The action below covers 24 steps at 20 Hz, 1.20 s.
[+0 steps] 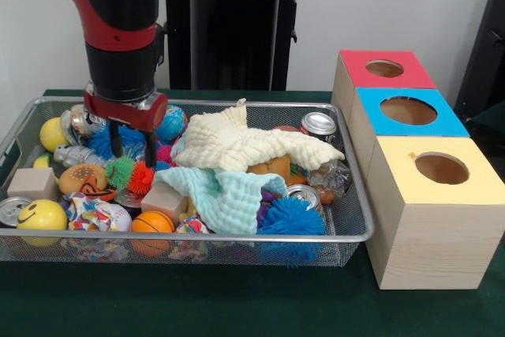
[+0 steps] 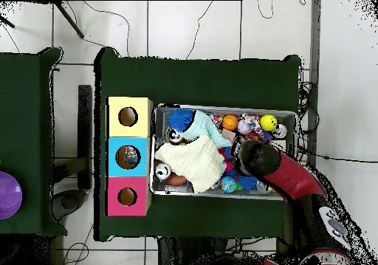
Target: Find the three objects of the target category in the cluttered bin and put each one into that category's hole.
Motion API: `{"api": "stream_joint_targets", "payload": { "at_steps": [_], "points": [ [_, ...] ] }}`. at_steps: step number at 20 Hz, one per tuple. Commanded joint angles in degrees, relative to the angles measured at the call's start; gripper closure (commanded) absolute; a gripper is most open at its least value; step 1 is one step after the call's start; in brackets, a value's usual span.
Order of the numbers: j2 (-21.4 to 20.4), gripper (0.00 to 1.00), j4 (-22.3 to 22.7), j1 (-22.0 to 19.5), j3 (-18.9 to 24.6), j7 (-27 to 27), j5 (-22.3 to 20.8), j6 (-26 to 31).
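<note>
A wire mesh bin (image 1: 237,237) holds a jumble of toys. My gripper (image 1: 133,157) hangs open over its left part, with its fingers (image 1: 116,141) just above a blue spiky ball (image 1: 102,141), a green one (image 1: 120,170) and an orange one (image 1: 142,178). Nothing is between the fingers. Right of the bin stand three wooden boxes with holes in their tops: red (image 1: 384,69), blue (image 1: 408,110) and yellow (image 1: 441,168). In the overhead view the arm (image 2: 258,159) hides the gripper above the bin (image 2: 221,108).
A cream cloth (image 1: 252,144) and a pale teal cloth (image 1: 225,195) cover the bin's middle. Around them lie cans (image 1: 319,124), smiley balls (image 1: 41,215), wood blocks (image 1: 31,183), a small basketball (image 1: 151,222) and a big blue spiky ball (image 1: 292,217).
</note>
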Motion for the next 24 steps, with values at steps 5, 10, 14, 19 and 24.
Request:
{"api": "stream_joint_targets", "payload": {
  "at_steps": [5, 10, 14, 19, 24],
  "points": [
    [4.0, 0.0, 1.7, 1.2, 2.3, 9.4, -0.8, -3.2],
    [6.1, 0.0, -0.7, 0.3, 3.2, 8.3, -0.6, -3.0],
    [7.5, 0.0, -2.1, -0.7, 3.9, 7.3, -0.7, -3.4],
    [9.9, 0.0, -5.5, -0.7, 4.0, 6.6, -0.5, -2.1],
    [8.3, 0.0, -4.8, -1.3, 4.4, 6.3, -0.3, -0.5]
  ]
}}
